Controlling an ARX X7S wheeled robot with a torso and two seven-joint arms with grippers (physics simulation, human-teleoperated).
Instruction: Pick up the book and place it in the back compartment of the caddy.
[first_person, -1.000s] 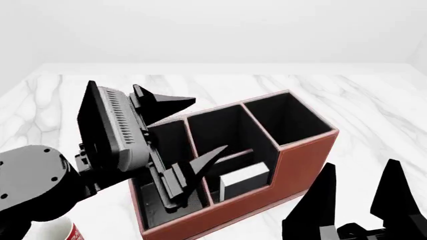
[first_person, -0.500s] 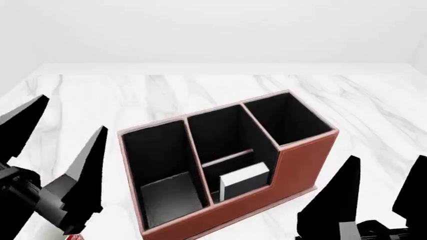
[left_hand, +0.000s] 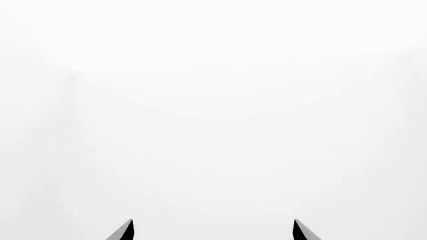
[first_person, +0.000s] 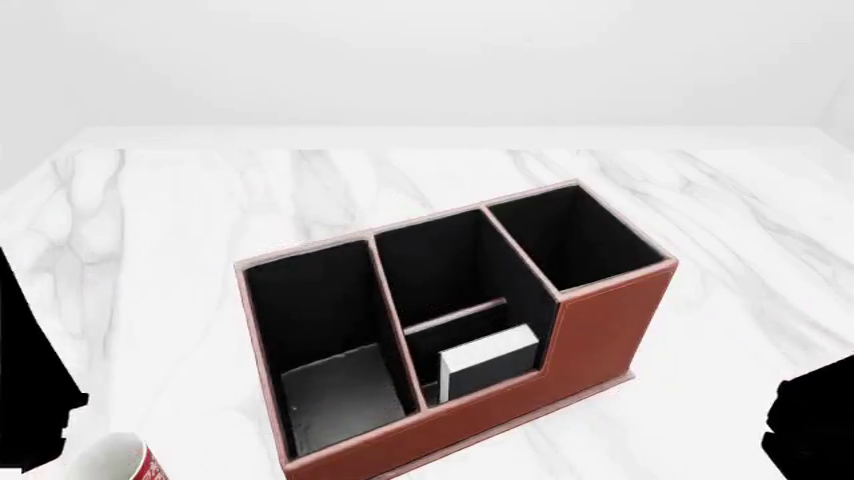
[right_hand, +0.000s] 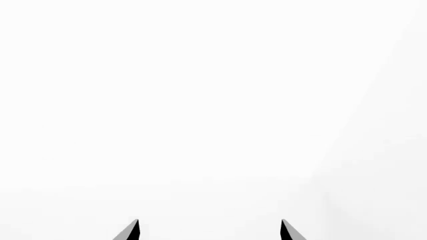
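Note:
The reddish-brown caddy (first_person: 601, 320) stands on the white marble table. The black book (first_person: 489, 362), white page edges up, stands in the middle section's cell nearer me, in front of the low cross divider (first_person: 454, 318). The black-lined cell behind the divider (first_person: 447, 265) holds nothing. My left gripper (left_hand: 213, 232) is open and empty, with only its two tips showing against blank white. My right gripper (right_hand: 209, 231) is likewise open and empty. In the head view only black parts of the arms show, at the left edge (first_person: 27, 380) and the lower right edge (first_person: 814, 420), both away from the caddy.
A red-and-white mug (first_person: 120, 462) stands at the bottom left, beside the left arm. The tall end cell (first_person: 574, 235) and the long narrow cell (first_person: 327, 330) hold nothing; a grey patch lies on the long cell's floor. The table's far edge meets a white wall.
My left gripper has pulled back from over the caddy, down and left, almost out of the head view. My right gripper has sunk to the lower right edge. The book has not moved.

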